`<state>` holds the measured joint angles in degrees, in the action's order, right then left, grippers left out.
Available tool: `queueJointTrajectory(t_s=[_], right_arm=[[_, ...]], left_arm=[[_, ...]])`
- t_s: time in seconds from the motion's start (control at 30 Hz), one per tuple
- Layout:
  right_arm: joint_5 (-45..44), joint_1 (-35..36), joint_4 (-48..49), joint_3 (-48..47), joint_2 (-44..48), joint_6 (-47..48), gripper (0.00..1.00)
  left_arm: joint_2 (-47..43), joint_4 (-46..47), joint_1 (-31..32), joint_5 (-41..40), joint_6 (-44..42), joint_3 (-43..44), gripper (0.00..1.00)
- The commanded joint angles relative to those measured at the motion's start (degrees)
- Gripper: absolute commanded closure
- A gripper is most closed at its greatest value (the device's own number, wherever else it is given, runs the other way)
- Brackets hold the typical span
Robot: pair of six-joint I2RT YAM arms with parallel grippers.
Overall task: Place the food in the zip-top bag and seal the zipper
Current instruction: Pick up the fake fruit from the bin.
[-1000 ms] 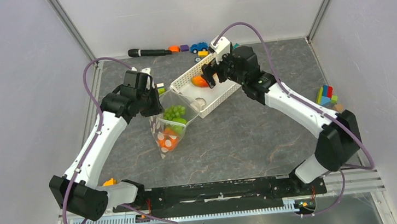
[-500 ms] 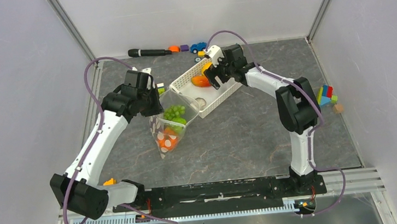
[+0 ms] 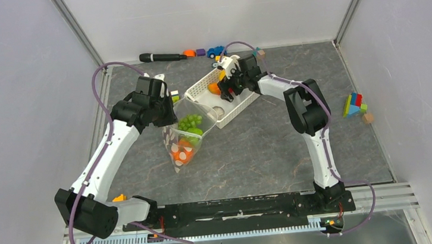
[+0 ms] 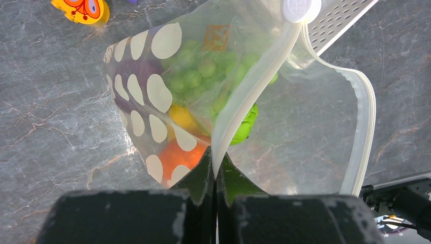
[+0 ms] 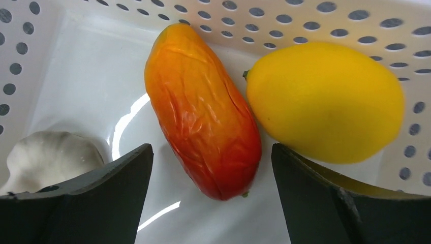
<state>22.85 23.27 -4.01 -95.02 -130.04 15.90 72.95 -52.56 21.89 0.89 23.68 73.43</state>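
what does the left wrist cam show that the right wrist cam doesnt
Only left wrist: the left gripper shut on the rim of the dotted bag, with green grapes and an orange piece inside. Only right wrist: the open right gripper over a red-orange fruit, with a yellow fruit and a white piece beside it. Both: the white basket, a corner in one, the inside in the other.

Lab: panel-walled booth [image 3: 19, 87], aluminium frame [image 3: 77, 28]

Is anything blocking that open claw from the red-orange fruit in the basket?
Nothing visible does. The right gripper is open, a finger on either side of the red-orange fruit. The yellow fruit lies close beside it in the basket.
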Motion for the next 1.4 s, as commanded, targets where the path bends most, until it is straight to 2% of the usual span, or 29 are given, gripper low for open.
queueJointTrajectory(t_s=[0.0,0.23,0.53,0.7,1.07,1.37], right_arm=[[5.3,0.3,3.3,-3.0,-2.0,-0.6,0.09],[10.4,0.4,8.6,1.5,-0.6,-1.9,0.21],[13.3,0.3,8.8,2.3,-0.2,-2.2,0.58],[13.6,0.3,9.0,4.4,2.4,-2.2,0.71],[3.5,0.4,7.3,13.7,17.6,-2.8,0.79],[1.1,2.6,-1.6,15.9,32.0,-6.5,0.80]], left_arm=[[-0.3,1.3,0.0,-0.7,-2.7,0.5,0.98],[0.0,1.2,0.0,-1.9,-2.8,0.5,0.98],[-0.3,1.2,0.1,-1.9,-2.8,0.5,0.98],[-0.4,1.2,0.0,-1.8,-2.7,0.5,0.98],[-0.8,1.3,0.0,-1.5,-2.4,0.5,0.98],[-0.7,1.3,0.0,-1.5,-2.4,0.6,0.98]])
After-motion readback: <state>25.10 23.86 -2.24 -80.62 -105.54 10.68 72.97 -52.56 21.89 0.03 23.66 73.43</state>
